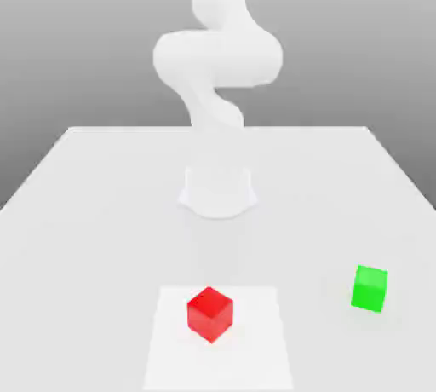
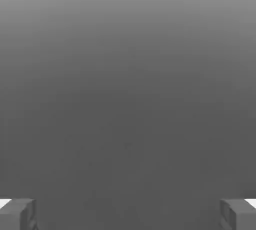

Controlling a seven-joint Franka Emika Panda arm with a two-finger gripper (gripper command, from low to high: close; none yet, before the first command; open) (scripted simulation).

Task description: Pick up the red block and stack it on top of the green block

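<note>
white table [image 1: 102,203], red block [image 1: 209,314] on pale square patch [image 1: 255,339], green block [image 1: 369,287] well apart

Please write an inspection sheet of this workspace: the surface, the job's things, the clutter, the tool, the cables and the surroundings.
Surface: white table, with a lighter square patch near its front edge.
Job's things: red block rests on the patch; green block rests on the table toward the exterior view's right, apart from the red block. Nothing is stacked.
Clutter: nothing seen.
Tool: tool open, its two fingertips far apart in the hand view, nothing between them.
Arm: white arm rises from its base behind the blocks.
Cables: nothing seen.
Surroundings: plain grey background.
</note>
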